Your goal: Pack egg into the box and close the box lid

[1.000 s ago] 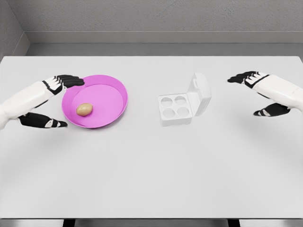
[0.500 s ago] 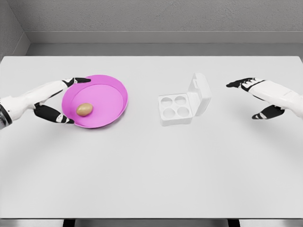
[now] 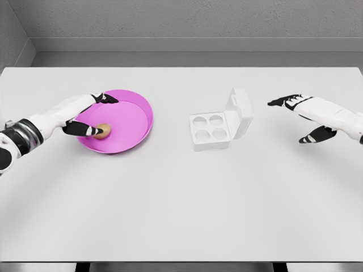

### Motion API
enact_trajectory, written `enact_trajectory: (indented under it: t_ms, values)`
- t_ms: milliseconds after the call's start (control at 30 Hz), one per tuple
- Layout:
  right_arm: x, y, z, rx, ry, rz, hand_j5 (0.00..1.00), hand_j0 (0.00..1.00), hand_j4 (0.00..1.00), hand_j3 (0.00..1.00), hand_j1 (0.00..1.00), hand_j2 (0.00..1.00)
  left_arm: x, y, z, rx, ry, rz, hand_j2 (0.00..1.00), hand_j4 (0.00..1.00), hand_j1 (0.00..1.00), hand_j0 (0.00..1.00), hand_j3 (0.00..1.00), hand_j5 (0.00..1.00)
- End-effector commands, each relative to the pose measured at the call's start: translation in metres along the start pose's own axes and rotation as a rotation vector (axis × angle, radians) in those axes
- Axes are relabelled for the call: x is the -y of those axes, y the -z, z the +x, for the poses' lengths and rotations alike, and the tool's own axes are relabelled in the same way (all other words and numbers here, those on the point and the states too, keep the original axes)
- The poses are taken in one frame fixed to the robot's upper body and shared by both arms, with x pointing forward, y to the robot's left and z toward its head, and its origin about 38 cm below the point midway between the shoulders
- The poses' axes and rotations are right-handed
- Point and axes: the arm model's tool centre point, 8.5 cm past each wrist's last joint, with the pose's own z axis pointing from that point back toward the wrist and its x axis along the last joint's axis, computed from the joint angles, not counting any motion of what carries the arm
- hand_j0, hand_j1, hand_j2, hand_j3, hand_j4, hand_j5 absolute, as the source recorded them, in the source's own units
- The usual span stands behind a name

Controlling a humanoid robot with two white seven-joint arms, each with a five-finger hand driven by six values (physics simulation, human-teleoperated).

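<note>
A brown egg lies in the left part of a pink plate. My left hand reaches over the plate's left rim, its fingers spread above the egg and its thumb tip touching the egg's left side; it holds nothing. A white egg box with four empty cups stands in the middle of the table, its lid raised on the right. To the right of the box my right hand hovers open, apart from the lid.
The white table stretches wide toward me. A grey wall runs along its far edge.
My left hand has moved right, from outside the plate's left rim to over the egg. The right hand has drifted slightly left toward the box.
</note>
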Motion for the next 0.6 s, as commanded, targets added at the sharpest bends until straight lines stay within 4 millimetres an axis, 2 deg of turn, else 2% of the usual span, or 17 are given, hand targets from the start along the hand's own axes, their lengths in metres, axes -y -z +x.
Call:
enact_trajectory:
  t_ms: [0,333,400,567]
  values:
    - [-0.008,0.004,0.000,0.003,0.017,0.016,1.00,1.00,1.00,1.00,1.00,1.00,0.004,0.009,0.004,-0.019,0.050,0.027,0.77,0.77,0.77,0.77,0.77,0.77]
    - [-0.016,0.011,-0.001,0.004,0.029,0.031,1.00,1.00,1.00,1.00,1.00,1.00,0.020,0.006,-0.002,-0.051,0.075,0.004,0.78,0.78,0.78,0.78,0.78,0.78]
    - [-0.026,0.014,-0.006,-0.007,0.048,0.050,1.00,1.00,1.00,1.00,1.00,1.00,0.024,0.006,-0.004,-0.057,0.065,0.006,0.78,0.78,0.78,0.78,0.78,0.78]
    - [-0.018,0.014,-0.011,-0.019,0.043,0.036,1.00,1.00,1.00,1.00,1.00,1.00,0.031,0.006,-0.015,-0.121,0.055,0.011,0.78,0.78,0.78,0.78,0.78,0.78]
